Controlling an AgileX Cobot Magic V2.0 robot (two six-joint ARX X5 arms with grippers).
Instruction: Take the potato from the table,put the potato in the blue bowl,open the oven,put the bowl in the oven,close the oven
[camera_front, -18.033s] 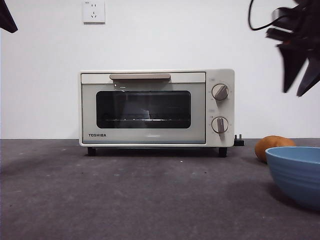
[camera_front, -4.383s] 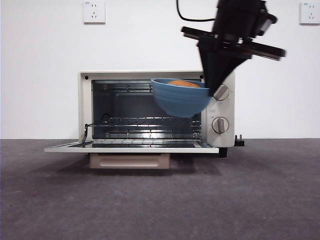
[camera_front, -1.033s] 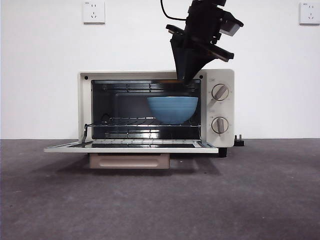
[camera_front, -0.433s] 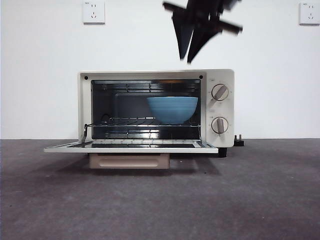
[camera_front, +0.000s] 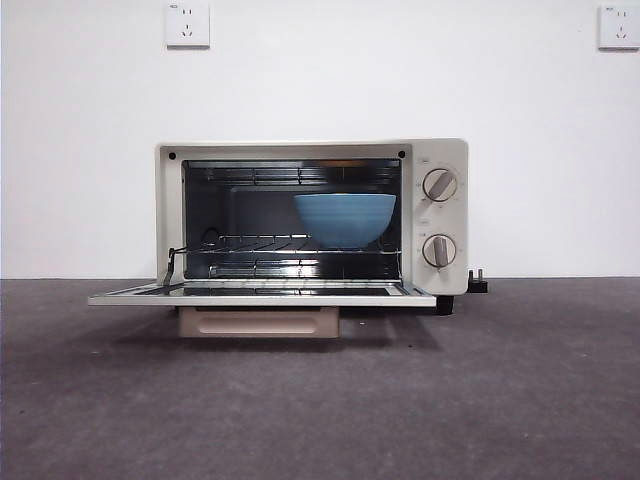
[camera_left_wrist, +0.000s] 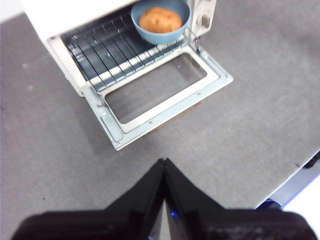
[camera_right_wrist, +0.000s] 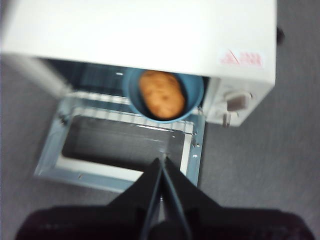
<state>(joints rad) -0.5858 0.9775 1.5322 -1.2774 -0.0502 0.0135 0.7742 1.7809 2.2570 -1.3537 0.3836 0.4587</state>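
Neither gripper shows in the front view: the cream-white boxy oven (camera_front: 311, 217) stands door-down on the dark grey mottled table (camera_front: 320, 400), the ridged matte blue bowl (camera_front: 345, 219) on its rack.

Left wrist view: left gripper (camera_left_wrist: 164, 165) pinched together, empty, above the table; orange-brown rounded potato (camera_left_wrist: 160, 19) in the bowl.

Right wrist view: right gripper (camera_right_wrist: 161, 164) likewise closed on nothing, above the door.

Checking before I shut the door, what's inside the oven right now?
The blue bowl sits on the wire rack at the knob side of the oven, holding the potato. The bowl's wall hides the potato in the front view, and everything under it stays covered.
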